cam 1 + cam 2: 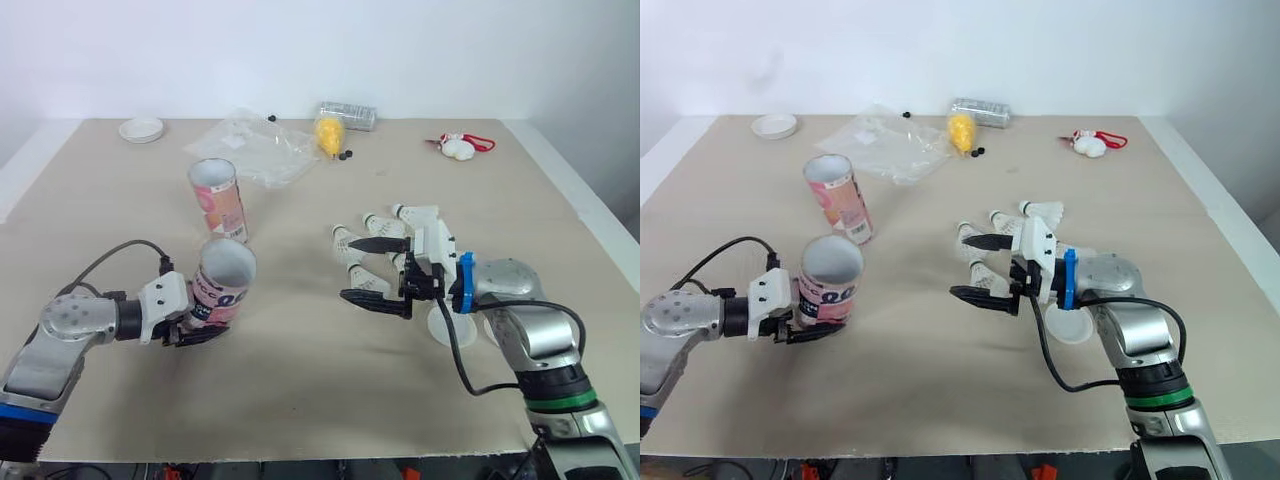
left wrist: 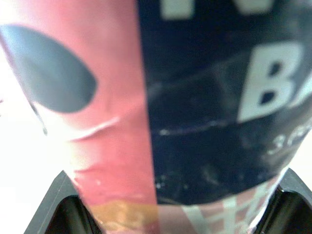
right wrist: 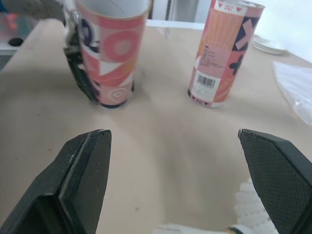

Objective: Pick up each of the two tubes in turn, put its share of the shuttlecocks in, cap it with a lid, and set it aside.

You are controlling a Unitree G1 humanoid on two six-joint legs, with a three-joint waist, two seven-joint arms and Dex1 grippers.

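Note:
My left gripper [image 1: 205,322] is shut on a pink and navy tube [image 1: 221,283], tilted with its open mouth toward the table's middle; its wall sits between the fingers in the left wrist view [image 2: 185,112]. A second tube [image 1: 218,199] stands upright behind it. Both tubes show in the right wrist view [image 3: 113,53], [image 3: 225,51]. My right gripper [image 1: 376,272] stands open, empty, over a cluster of white shuttlecocks [image 1: 372,248]. Two white lids [image 1: 452,325] lie under my right wrist.
At the back lie a crumpled clear plastic bag [image 1: 255,146], a yellow toy [image 1: 328,135], a silvery packet [image 1: 347,114], a white dish [image 1: 141,129] and a red and white object [image 1: 460,146]. The table's right edge [image 1: 590,210] runs close to my right arm.

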